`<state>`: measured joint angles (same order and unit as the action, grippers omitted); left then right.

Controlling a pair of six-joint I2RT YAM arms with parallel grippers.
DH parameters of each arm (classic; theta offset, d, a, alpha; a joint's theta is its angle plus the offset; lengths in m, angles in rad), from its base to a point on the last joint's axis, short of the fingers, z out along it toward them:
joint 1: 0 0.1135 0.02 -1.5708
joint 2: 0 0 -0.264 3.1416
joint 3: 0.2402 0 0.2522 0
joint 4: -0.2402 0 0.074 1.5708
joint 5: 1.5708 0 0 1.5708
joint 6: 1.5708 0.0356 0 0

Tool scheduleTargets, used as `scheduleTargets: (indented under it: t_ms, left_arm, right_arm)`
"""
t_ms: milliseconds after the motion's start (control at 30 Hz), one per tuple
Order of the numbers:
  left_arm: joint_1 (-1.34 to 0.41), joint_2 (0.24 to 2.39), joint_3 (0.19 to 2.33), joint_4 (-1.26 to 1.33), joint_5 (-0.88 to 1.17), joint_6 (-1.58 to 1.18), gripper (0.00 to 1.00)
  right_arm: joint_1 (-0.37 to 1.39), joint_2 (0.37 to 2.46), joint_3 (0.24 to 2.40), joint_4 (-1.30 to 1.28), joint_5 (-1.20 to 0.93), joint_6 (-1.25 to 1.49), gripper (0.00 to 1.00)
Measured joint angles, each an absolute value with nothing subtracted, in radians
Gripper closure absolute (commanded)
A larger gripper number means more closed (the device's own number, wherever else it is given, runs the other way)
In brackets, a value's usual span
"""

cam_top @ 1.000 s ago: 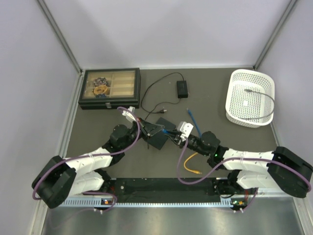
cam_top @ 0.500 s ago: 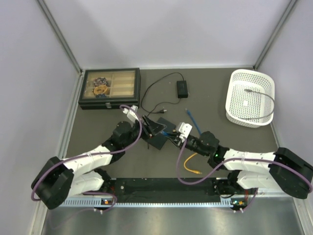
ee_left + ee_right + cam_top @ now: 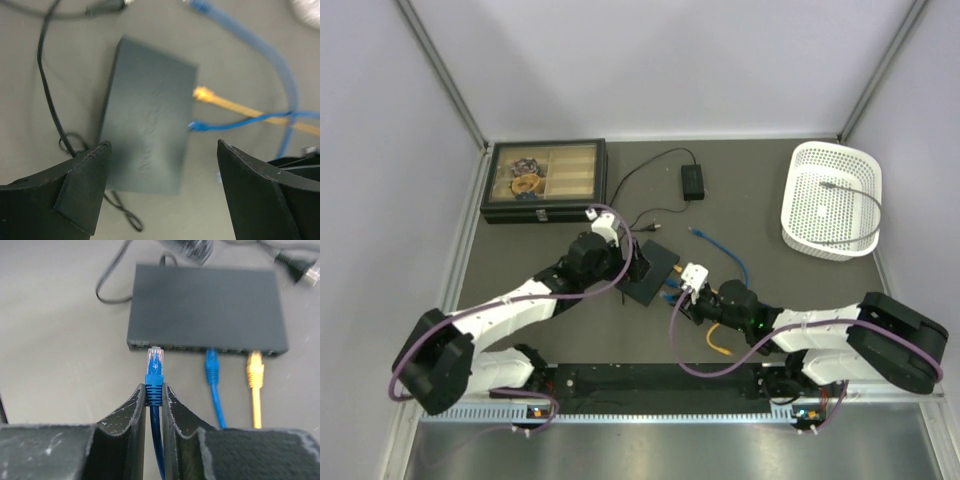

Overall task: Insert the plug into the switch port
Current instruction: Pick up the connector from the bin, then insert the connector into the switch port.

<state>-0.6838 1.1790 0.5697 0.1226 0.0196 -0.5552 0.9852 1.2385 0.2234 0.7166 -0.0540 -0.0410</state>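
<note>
Right gripper (image 3: 154, 389) pinches plug (image 3: 155, 360); basket (image 3: 802, 236) holds a cable (image 3: 840, 187) (grey).

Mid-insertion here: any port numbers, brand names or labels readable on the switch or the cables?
No text is readable in any view.
Switch: faint marks on its top, too blurred to read.
Port row: tiny specks, too small to read.
Blue plug: no print visible.

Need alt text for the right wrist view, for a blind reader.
The right gripper is shut on a clear-tipped blue plug, aimed at the left end of the port row on the dark grey switch, not yet inserted. A second blue plug and a yellow plug already sit in ports further right.
</note>
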Motion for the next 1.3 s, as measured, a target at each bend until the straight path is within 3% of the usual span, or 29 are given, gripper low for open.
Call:
scheduleTargets:
  t_ms: [200, 567, 1300]
  left_arm:
    - [-0.684, 1.316, 0.582, 0.063, 0.038, -0.475, 0.12]
    - [-0.684, 1.385, 0.620, 0.096, 0.039, -0.423, 0.14]
    - [-0.684, 1.386, 0.620, 0.096, 0.038, -0.421, 0.16]
  right_arm:
    - [1.004, 1.346, 0.224, 0.762, -0.021, -0.027, 1.00]
    - [1.006, 1.597, 0.223, 1.018, 0.022, 0.039, 1.00]
    - [1.007, 1.623, 0.225, 1.076, 0.047, 0.065, 1.00]
